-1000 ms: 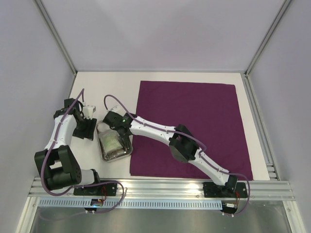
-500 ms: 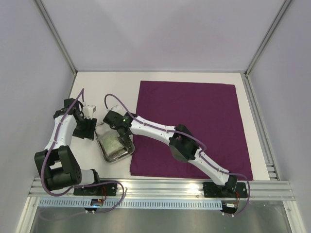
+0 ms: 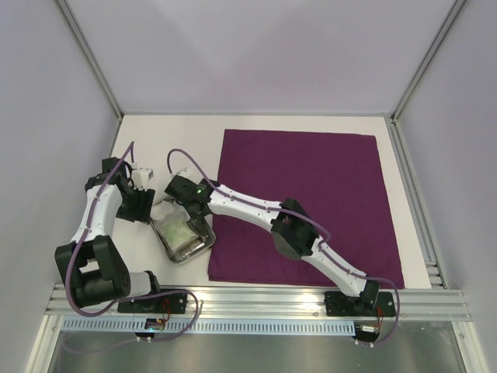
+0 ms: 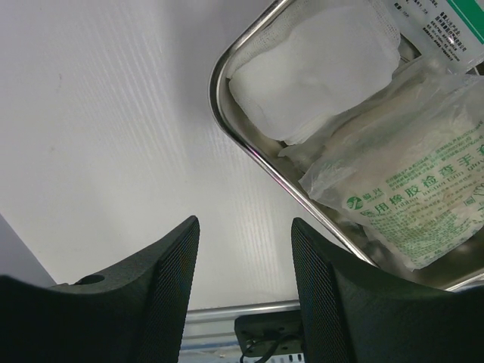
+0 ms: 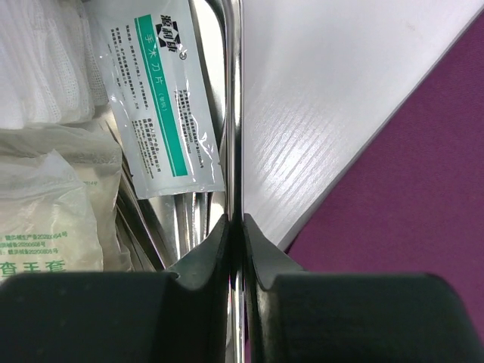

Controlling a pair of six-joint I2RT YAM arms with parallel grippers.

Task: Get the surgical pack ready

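White table point(image 3: 147, 132) carries the purple fabric sheet point(image 3: 311, 202), lying flat right of centre. Steel tray point(image 4: 249, 147) sits just beside the sheet's left edge, holding clear packets point(image 4: 408, 189) and gauze pad point(image 4: 310, 68). Right gripper point(image 5: 235, 223) pinches the tray rim. Left gripper point(image 4: 243, 227) hangs spread beside the tray.

Lab test cell; plain walls point(image 3: 256, 54), aluminium framing point(image 3: 256, 299)

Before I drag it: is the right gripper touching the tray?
Touching. In the right wrist view, the right gripper pinches the rim of the steel tray from both sides, with no gap.
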